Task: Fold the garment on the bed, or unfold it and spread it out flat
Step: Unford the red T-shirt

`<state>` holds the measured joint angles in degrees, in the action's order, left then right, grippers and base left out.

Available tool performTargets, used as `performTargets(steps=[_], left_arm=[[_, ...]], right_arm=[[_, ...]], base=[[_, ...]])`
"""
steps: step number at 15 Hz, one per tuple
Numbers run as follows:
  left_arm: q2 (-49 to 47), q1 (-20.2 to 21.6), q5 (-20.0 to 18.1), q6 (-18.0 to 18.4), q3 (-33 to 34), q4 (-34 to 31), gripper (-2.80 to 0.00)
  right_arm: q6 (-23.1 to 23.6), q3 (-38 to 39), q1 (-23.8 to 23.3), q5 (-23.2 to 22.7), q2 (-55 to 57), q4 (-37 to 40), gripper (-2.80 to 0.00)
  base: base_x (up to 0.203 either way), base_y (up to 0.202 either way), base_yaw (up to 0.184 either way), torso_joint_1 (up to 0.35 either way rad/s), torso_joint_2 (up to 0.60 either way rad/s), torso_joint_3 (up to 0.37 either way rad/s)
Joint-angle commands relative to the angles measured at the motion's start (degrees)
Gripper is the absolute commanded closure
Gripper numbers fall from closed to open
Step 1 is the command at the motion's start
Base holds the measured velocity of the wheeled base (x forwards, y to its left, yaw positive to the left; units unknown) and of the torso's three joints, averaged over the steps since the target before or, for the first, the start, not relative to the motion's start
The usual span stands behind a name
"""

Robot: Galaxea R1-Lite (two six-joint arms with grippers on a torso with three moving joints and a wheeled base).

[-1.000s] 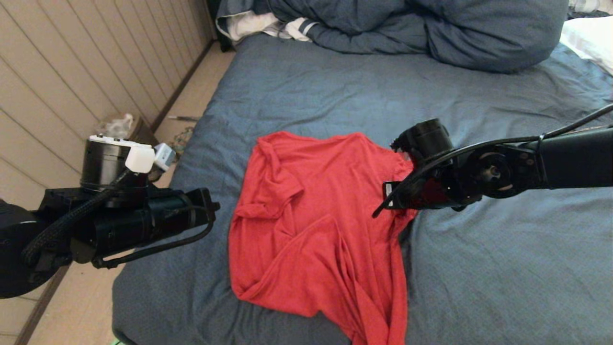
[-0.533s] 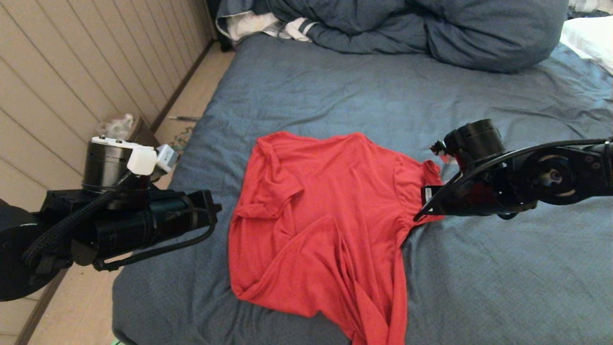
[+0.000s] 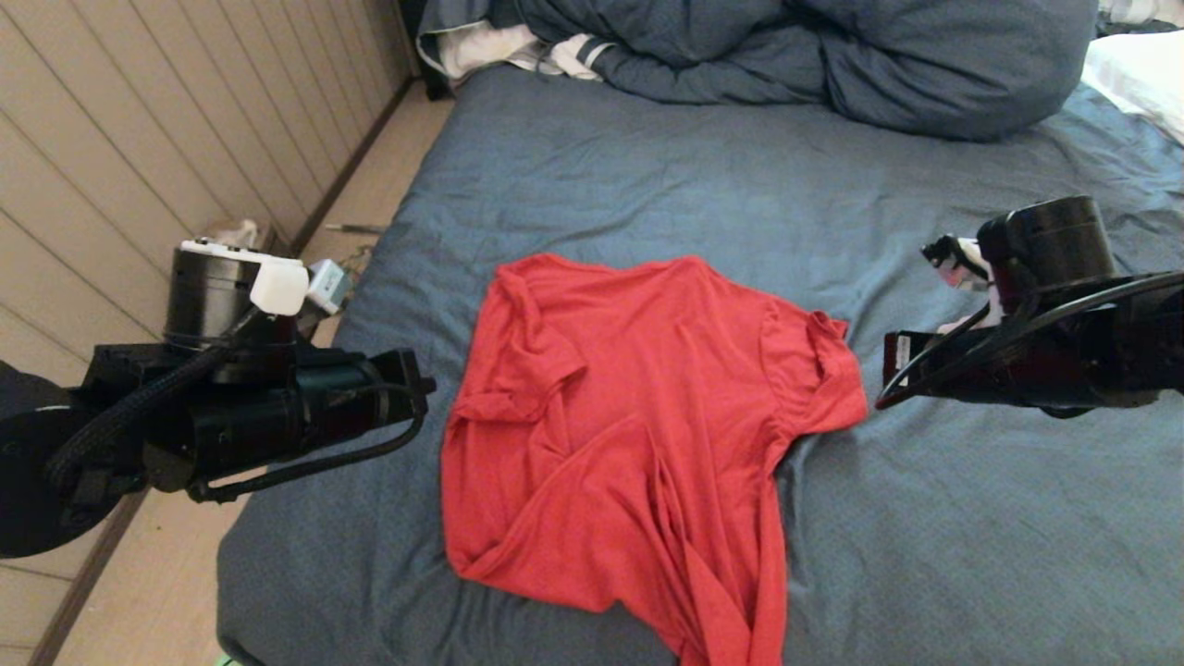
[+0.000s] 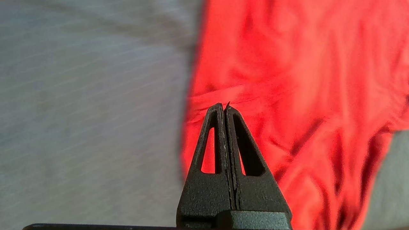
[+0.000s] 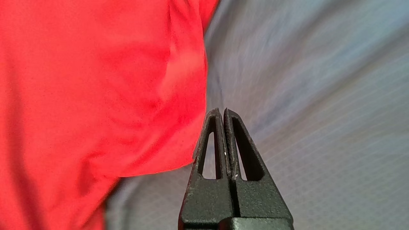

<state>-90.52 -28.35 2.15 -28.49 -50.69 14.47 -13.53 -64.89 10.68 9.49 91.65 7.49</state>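
Observation:
The garment [image 3: 629, 425], a red T-shirt with its plain side up, lies rumpled on the bed [image 3: 647, 176] near the front edge. Its left sleeve is folded inward, and its right sleeve [image 3: 823, 379] is spread out to the right. My left gripper [image 4: 223, 105] is shut and empty, hovering over the shirt's left edge [image 4: 287, 80]. My right gripper [image 5: 222, 110] is shut and empty too. It hangs above the blue sheet [image 5: 319, 95], just off the right sleeve [image 5: 96, 89]. Both arms flank the shirt in the head view.
A bunched dark-blue duvet [image 3: 832, 55] and a white striped cloth [image 3: 518, 51] lie at the head of the bed. A white pillow [image 3: 1138, 74] sits at the far right. Left of the bed are a strip of floor [image 3: 370, 194] and a panelled wall [image 3: 139, 139].
My right arm has drawn back to the right, off the shirt's right sleeve, which now lies uncovered and spread out. The left arm has barely shifted.

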Motion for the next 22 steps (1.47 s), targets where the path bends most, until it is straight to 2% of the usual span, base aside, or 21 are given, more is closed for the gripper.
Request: performTargets(steps=[1,4,7,8,11,14,16,21,22], left_arm=[[-1.72,-1.87,-0.22,0.29,-5.87,-4.36,0.00],[-7.01,-4.79,-0.48,2.35,-15.60,-8.91,0.00],[-12.99,-9.65,0.43,5.49,-24.67,-13.74,0.00],[-14.65,-10.33,1.01,5.91,-26.55,-14.71,-2.80],[-22.92,-12.62,4.02,7.81,-34.14,-16.41,-2.80],[-25.49,-14.12,7.69,10.55,-35.58,-16.50,-2.80],[-27.68,-14.27,12.42,13.17,-36.13,-16.36,-2.80],[-28.48,-14.10,13.71,13.57,-36.15,-16.55,-2.80],[-28.69,-14.10,14.83,13.55,-36.21,-16.32,0.00]], right_arm=[[-0.10,-1.43,-0.33,-1.10,-3.00,0.07,0.00],[-0.21,-6.10,-0.72,-3.57,-2.08,0.11,0.00],[-0.27,-11.05,-0.40,-6.59,0.20,0.07,0.00],[-0.26,-12.07,-0.42,-7.07,1.13,0.03,0.00],[-0.27,-16.85,-1.43,-11.88,6.11,-0.01,0.00],[-0.27,-18.46,-2.31,-14.81,8.10,-0.08,0.00],[-0.27,-20.65,-3.61,-17.42,10.33,-0.02,0.00],[0.17,-21.59,-3.47,-18.54,11.18,-0.10,0.00],[0.17,-21.68,-3.39,-18.54,11.18,-0.10,0.00]], base=[[0.000,0.000,0.000,0.000,0.00,0.000],[0.000,0.000,0.000,0.000,0.00,0.000],[0.000,0.000,0.000,0.000,0.00,0.000],[0.000,0.000,0.000,0.000,0.00,0.000],[0.000,0.000,0.000,0.000,0.00,0.000],[0.000,0.000,0.000,0.000,0.00,0.000],[0.000,0.000,0.000,0.000,0.00,0.000],[0.000,0.000,0.000,0.000,0.00,0.000],[0.000,0.000,0.000,0.000,0.00,0.000]])
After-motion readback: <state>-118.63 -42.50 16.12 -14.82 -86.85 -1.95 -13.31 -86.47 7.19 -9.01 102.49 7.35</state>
